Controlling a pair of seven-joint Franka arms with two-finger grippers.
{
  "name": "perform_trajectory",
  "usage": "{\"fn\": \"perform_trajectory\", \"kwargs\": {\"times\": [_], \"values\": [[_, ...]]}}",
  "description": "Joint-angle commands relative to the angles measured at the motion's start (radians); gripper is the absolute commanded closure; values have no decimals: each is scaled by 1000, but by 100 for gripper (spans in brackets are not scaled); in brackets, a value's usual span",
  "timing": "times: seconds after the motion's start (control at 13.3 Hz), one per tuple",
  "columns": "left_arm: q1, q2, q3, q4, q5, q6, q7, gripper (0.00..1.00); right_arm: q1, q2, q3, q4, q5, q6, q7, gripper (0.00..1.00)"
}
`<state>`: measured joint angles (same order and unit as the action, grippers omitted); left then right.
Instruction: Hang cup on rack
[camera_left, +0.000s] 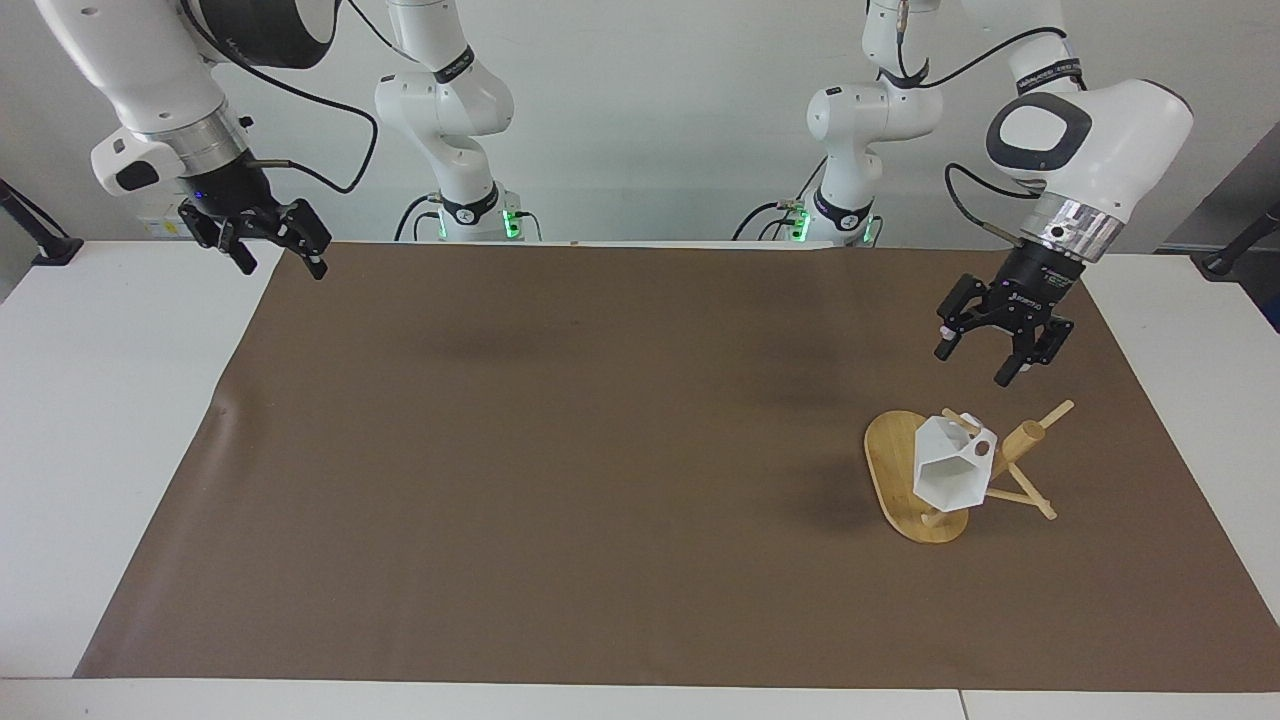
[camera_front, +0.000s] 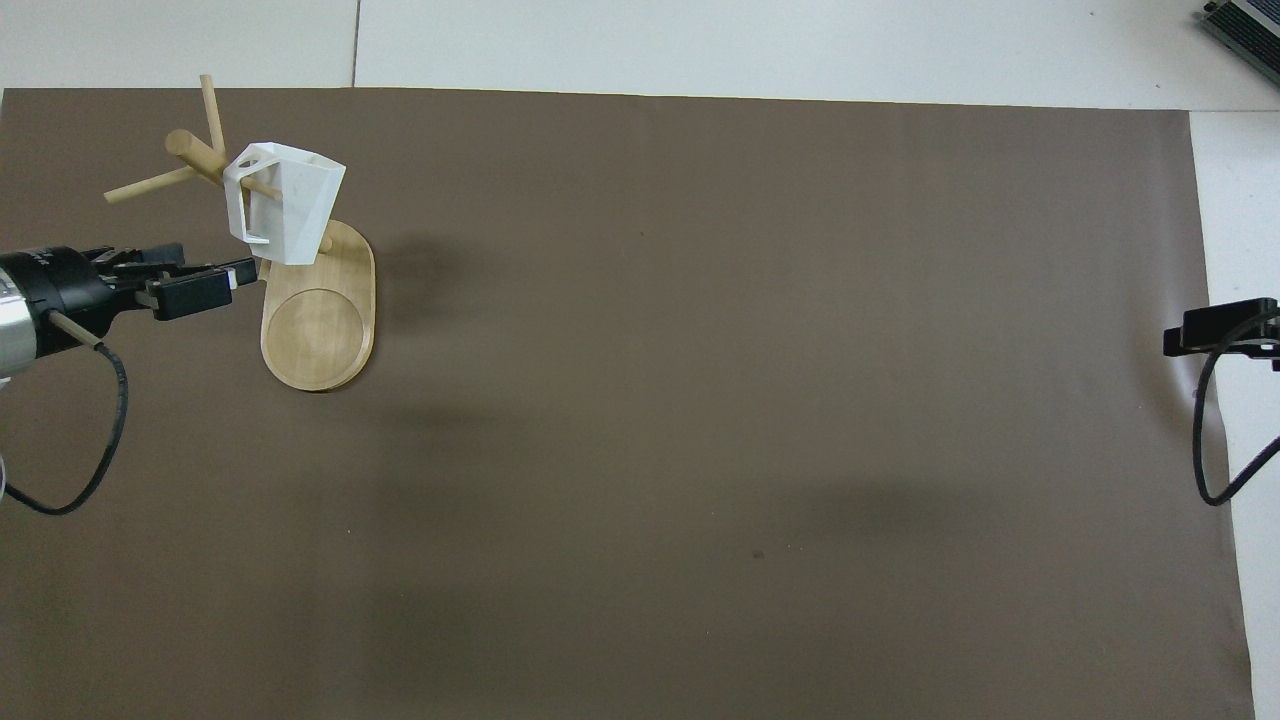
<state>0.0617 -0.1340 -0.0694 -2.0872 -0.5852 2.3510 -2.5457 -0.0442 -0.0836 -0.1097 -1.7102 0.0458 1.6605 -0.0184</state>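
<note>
White cup (camera_left: 950, 472) hanging by its handle on a peg of the bamboo rack (camera_left: 905, 478), toward the left arm's end of the bench. Left pincer (camera_left: 978, 364) empty, spread wide, above the rack. Right pincer (camera_left: 283, 263) spread wide, waiting. Hanging looks done; next, just move clear.

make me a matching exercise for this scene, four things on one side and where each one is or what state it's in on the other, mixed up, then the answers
Things:
1. cup
2. rack
3. left gripper
4. right gripper

States or places:
A. open, waiting over the mat's edge at the right arm's end
B. stands on the brown mat
C. open and empty, in the air above the rack
D. hangs by its handle on a peg

Pairs: 1-D, 2-B, 3-C, 4-A
</note>
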Motion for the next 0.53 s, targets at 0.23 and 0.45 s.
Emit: {"fn": "perform_trajectory", "kwargs": {"times": [0.23, 0.45], "values": [[20, 11, -7, 136, 287, -179, -5, 5, 3, -27, 13, -26, -76, 5, -35, 0], [9, 17, -12, 160, 384, -196, 88, 5, 3, -27, 13, -26, -77, 8, -38, 0]]}}
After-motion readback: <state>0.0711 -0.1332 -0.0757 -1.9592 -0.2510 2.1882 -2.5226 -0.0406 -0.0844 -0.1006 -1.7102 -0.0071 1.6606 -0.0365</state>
